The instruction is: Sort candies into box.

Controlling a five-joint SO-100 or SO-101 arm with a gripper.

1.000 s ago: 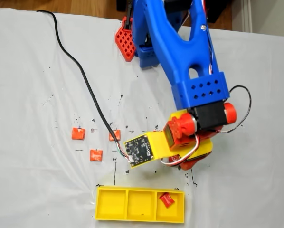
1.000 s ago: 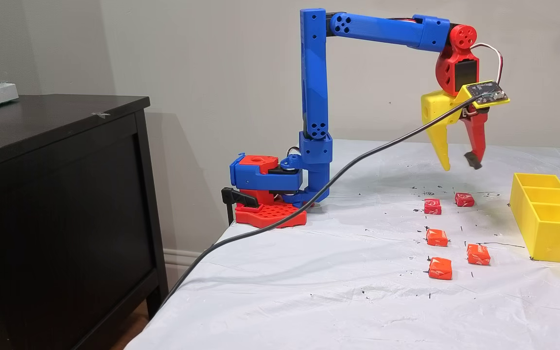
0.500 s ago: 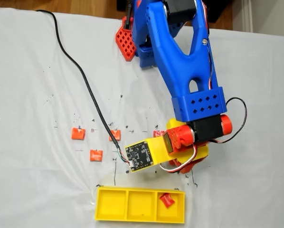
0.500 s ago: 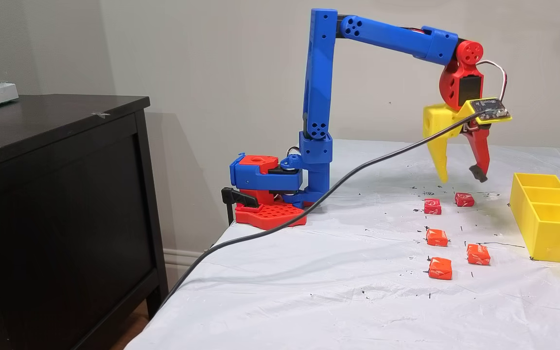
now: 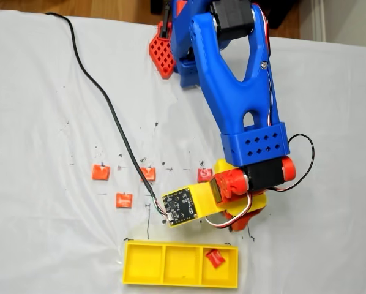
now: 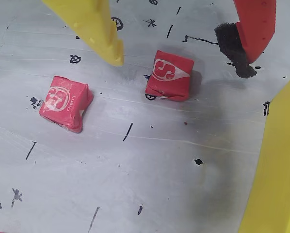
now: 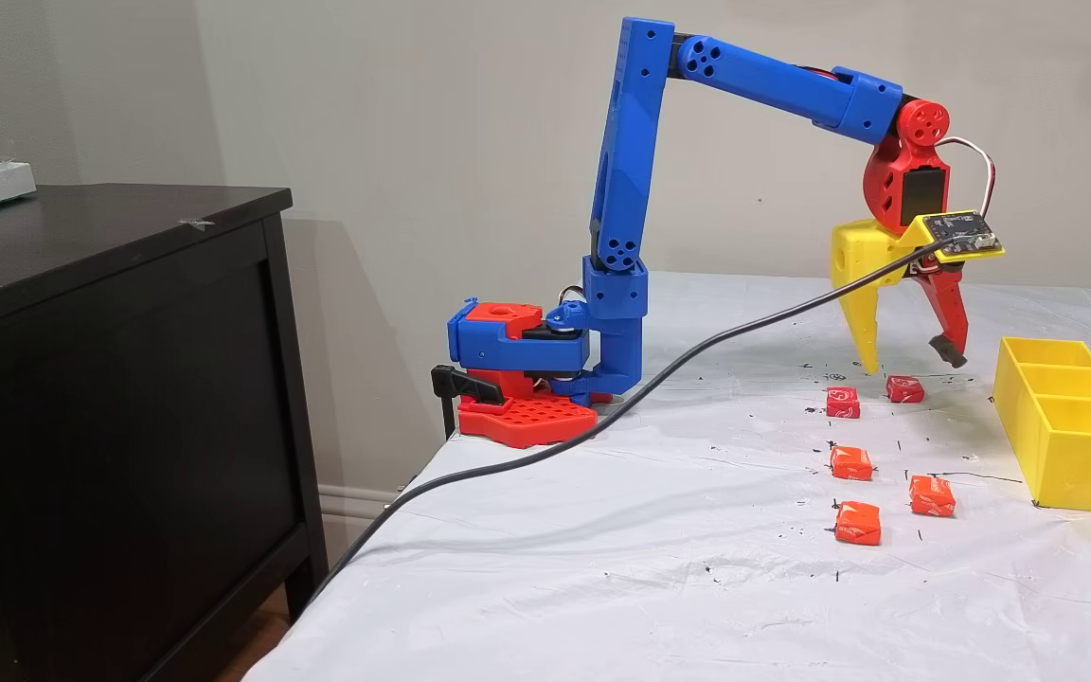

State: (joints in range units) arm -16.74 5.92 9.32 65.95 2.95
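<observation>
My gripper (image 7: 912, 362) hangs open just above the white cloth, yellow finger on the left, red finger with a black pad on the right. In the wrist view the gripper (image 6: 176, 58) straddles a red candy (image 6: 169, 77) that lies flat between the fingertips, untouched; a second candy (image 6: 65, 102) lies to its left. The side fixed view shows that candy (image 7: 905, 388) under the gripper and several more, such as one (image 7: 851, 462) nearer the camera. The yellow box (image 5: 180, 264) holds one candy (image 5: 215, 258) in its right compartment. The box wall (image 6: 276, 170) is close on the right.
A black cable (image 5: 109, 104) runs across the cloth to the circuit board (image 5: 180, 206) on the wrist. The arm's red and blue base (image 7: 522, 369) is clamped at the table's far edge. A dark cabinet (image 7: 110, 379) stands beyond the table edge.
The arm has lowered, bringing the open gripper down from well above the table to just over the candy nearest the box. Candies and box have not moved.
</observation>
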